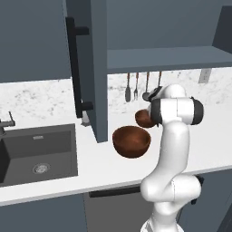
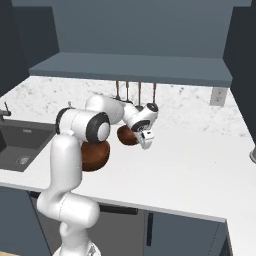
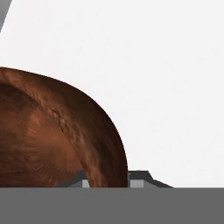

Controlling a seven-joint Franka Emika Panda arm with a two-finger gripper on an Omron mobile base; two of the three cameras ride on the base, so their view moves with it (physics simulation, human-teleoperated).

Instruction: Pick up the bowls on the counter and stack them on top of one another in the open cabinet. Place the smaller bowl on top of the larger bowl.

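Flat even rendered light, no glare, faint shadows, sharp base views, hand view pixelated.

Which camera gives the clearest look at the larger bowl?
The left base view: the larger bowl sits whole and unobstructed on the counter. In the right base view the arm hides its left part.

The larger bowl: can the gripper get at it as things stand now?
Probably not right away. The gripper is shut on the rim of the smaller bowl, so it is occupied. Otherwise the larger bowl sits open on the counter beside it, with nothing over it.
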